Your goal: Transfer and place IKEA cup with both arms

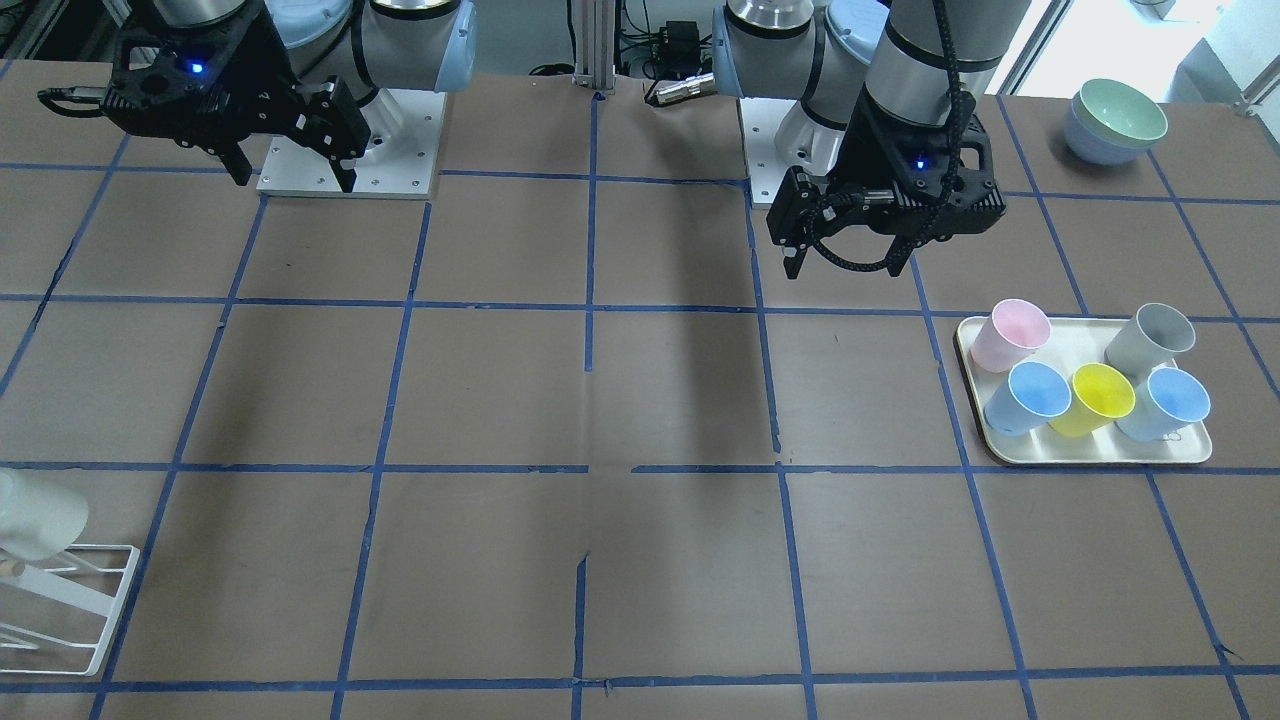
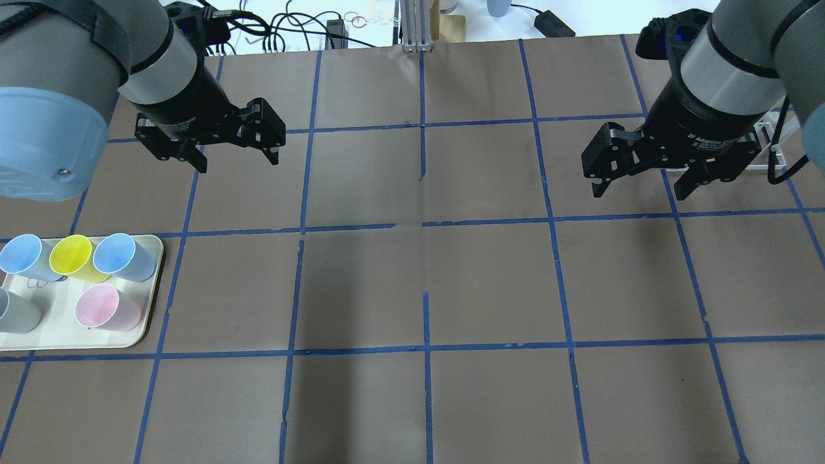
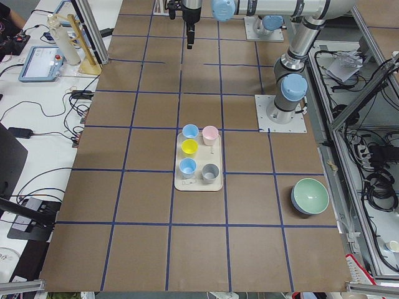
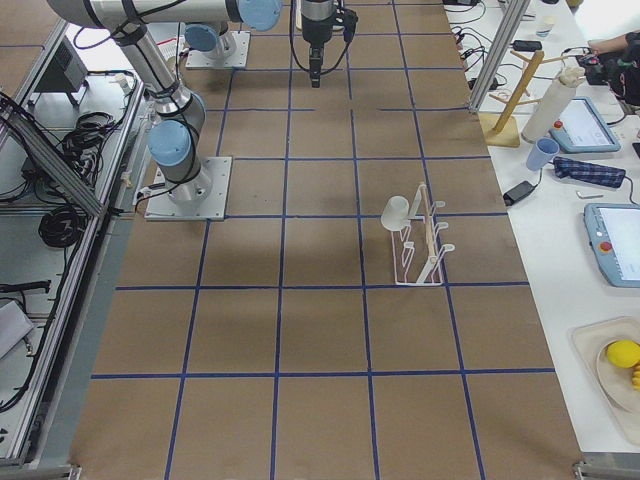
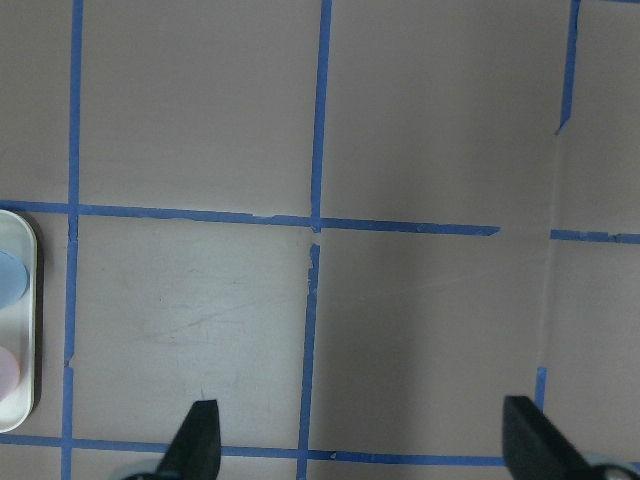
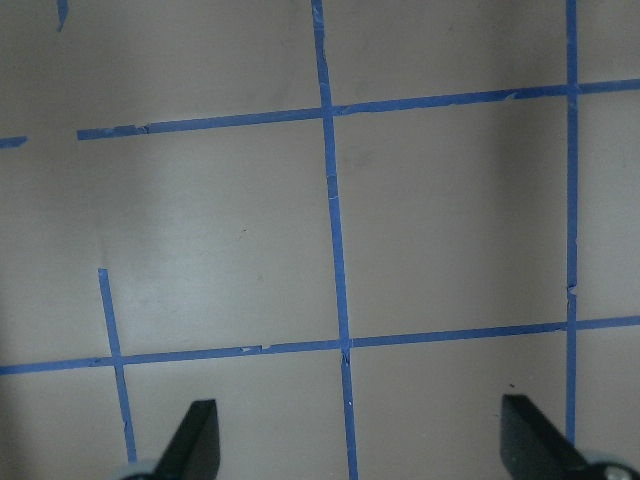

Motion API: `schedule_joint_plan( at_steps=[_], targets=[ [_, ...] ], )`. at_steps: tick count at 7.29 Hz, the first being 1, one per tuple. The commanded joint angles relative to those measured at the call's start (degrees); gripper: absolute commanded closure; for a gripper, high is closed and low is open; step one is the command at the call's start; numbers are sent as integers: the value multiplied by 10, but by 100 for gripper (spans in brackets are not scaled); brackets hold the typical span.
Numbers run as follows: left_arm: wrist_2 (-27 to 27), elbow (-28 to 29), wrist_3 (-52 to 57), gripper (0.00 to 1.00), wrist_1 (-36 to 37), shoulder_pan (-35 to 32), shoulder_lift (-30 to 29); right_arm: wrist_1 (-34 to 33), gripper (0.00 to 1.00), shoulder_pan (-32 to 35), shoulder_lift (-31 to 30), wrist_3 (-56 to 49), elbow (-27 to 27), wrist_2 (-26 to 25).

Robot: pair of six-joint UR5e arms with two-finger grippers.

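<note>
Brown taped table (image 2: 483,283): your cream cup (image 4: 397,211) is on the rack (image 4: 425,245); left gripper (image 2: 237,162) and right gripper (image 2: 639,191) both spread, empty.

A robotics lab: arms (image 3: 292,93) bolted to a tape-gridded table (image 3: 149,249), with teach pendants (image 4: 612,245) and loose cables (image 3: 37,115) on white benches (image 4: 550,270) along its edges.

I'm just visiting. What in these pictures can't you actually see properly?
- The off-white cup: cut off by the front view's left edge and tiny in the right side view, so how it sits on the wire rack is unclear.
- The grey cup: clipped by the overhead view's left edge.
- The tray: only a sliver shows at the left wrist view's edge.
</note>
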Motion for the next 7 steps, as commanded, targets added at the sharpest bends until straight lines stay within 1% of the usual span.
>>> schedule_joint_plan(
  at_steps=[1, 7],
  targets=[
    [0, 0, 0, 0, 0, 1, 0, -3, 0, -4, 1, 0, -1, -4],
    [-1, 1, 1, 0, 0, 1, 1, -11, 0, -4, 5, -1, 1, -1]
  ],
)
